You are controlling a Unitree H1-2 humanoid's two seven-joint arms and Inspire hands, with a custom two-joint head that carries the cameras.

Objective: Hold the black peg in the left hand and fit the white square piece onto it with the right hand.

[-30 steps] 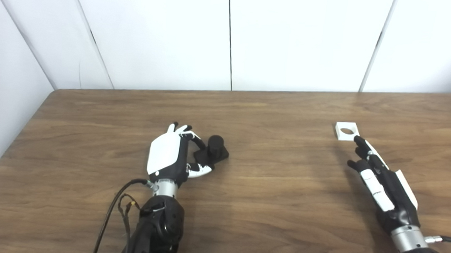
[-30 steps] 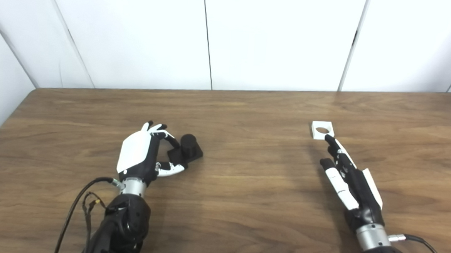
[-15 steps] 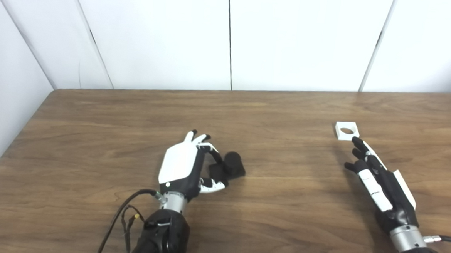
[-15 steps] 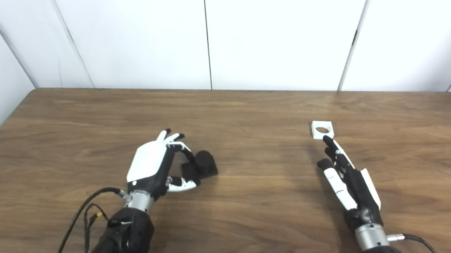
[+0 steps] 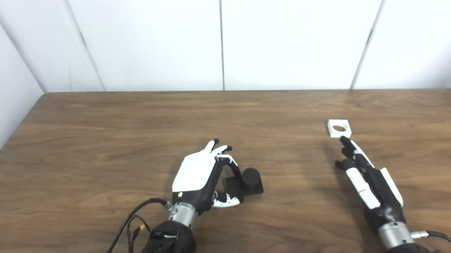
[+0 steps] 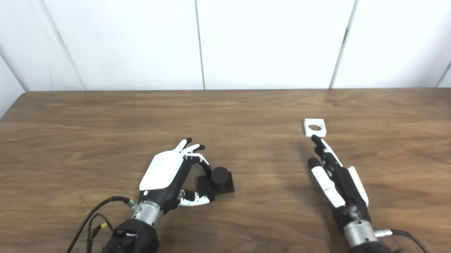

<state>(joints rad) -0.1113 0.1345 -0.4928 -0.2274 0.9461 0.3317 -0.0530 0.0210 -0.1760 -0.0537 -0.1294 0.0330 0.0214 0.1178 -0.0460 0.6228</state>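
The black peg (image 5: 250,178), a short cylinder on a square black base, is at the table's front centre. My left hand (image 5: 198,173) is shut on its base, pinched between thumb and fingers from the left. I cannot tell whether the base rests on the wood or hangs just above it. The white square piece (image 5: 339,128) with a round hole lies flat at the right. My right hand (image 5: 365,176) lies open just in front of it, with fingers stretched out. Its fingertips (image 5: 343,140) end right at the piece's near edge.
The brown wooden table (image 5: 93,135) runs back to a white panelled wall (image 5: 292,37). Its left edge and back left corner are in view. Loose cables (image 5: 135,222) hang by my left forearm, and another cable (image 5: 445,238) leaves my right wrist.
My left hand has carried the black peg to the right and nearer to me. The right hand and white piece stay nearly as they were. The camera has turned slightly right.
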